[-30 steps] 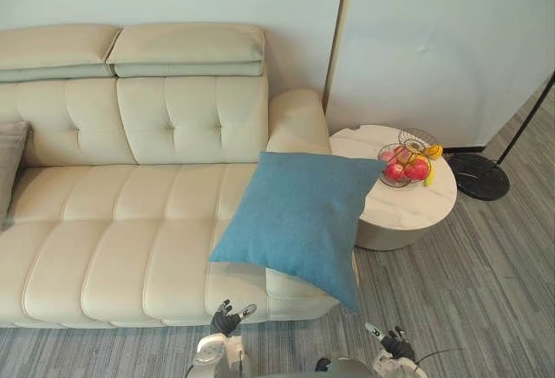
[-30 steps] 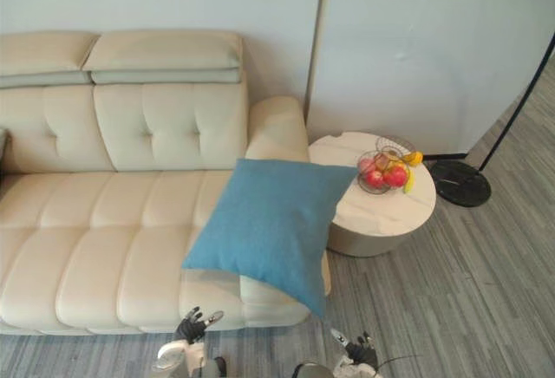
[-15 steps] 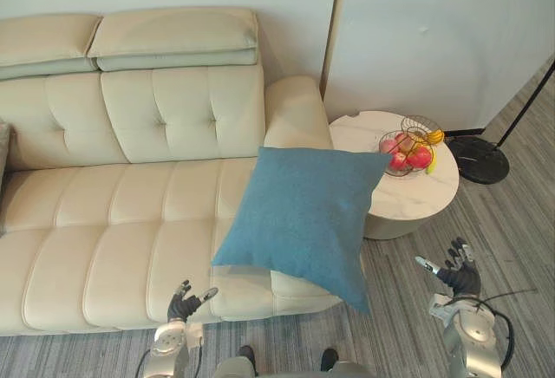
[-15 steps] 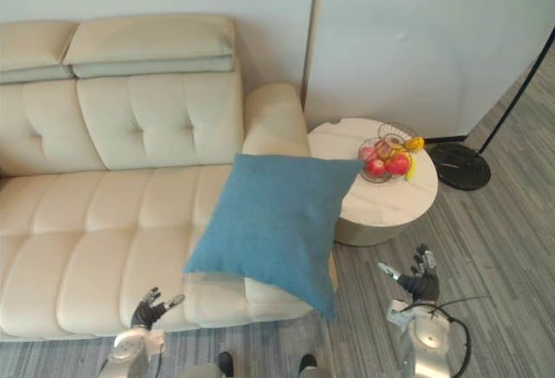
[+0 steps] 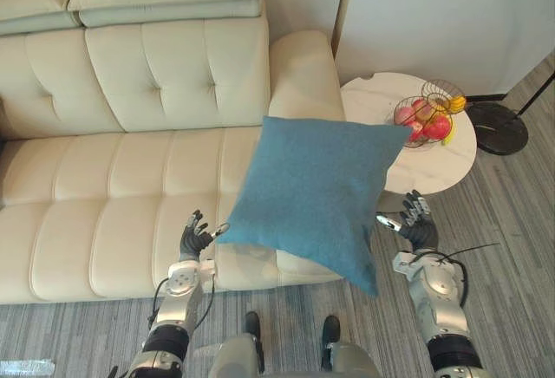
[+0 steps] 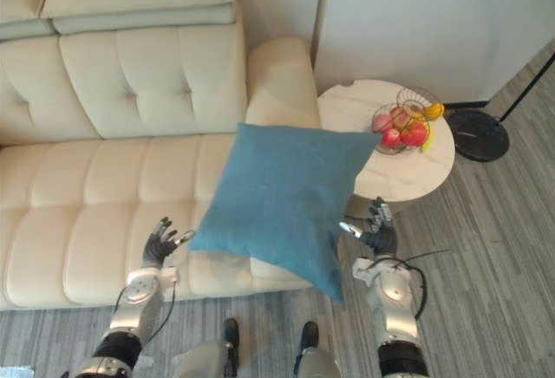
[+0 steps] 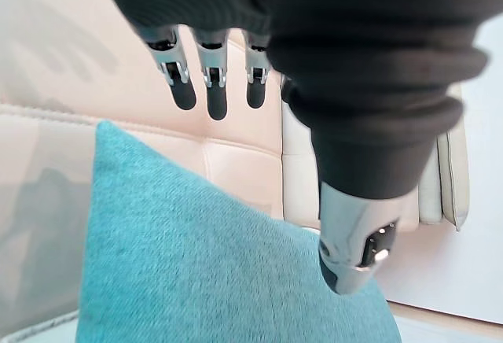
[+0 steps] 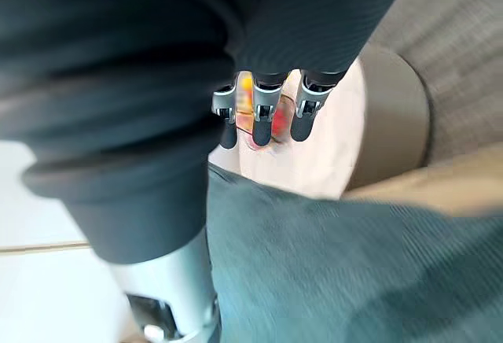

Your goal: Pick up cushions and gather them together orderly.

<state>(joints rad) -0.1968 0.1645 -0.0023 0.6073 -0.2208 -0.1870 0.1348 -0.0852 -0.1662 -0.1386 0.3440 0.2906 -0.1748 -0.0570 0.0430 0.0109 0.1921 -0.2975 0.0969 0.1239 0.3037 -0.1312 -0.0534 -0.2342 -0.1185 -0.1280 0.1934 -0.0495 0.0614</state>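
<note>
A blue square cushion (image 5: 316, 192) leans tilted at the right end of the cream sofa (image 5: 113, 187), its lower corner hanging past the seat's front edge. My left hand (image 5: 192, 241) is raised open beside the cushion's lower left corner, thumb close to the fabric. My right hand (image 5: 419, 229) is open just off the cushion's right edge, in front of the side table. In the left wrist view straight fingers (image 7: 214, 91) hover above the sofa seat beside the blue cushion (image 7: 204, 280). The right wrist view has the fingers (image 8: 263, 119) extended in front of the side table, apart from the cushion.
A round white side table (image 5: 434, 166) stands right of the sofa with a wire basket of fruit (image 5: 429, 118) on it. A black lamp base (image 5: 501, 128) sits on the grey striped floor (image 5: 512, 248) further right. A wall is behind.
Both hands have risen and closed in on the cushion's two sides. The whole view has shifted as the camera moved nearer to the sofa. The cushion has kept its place.
</note>
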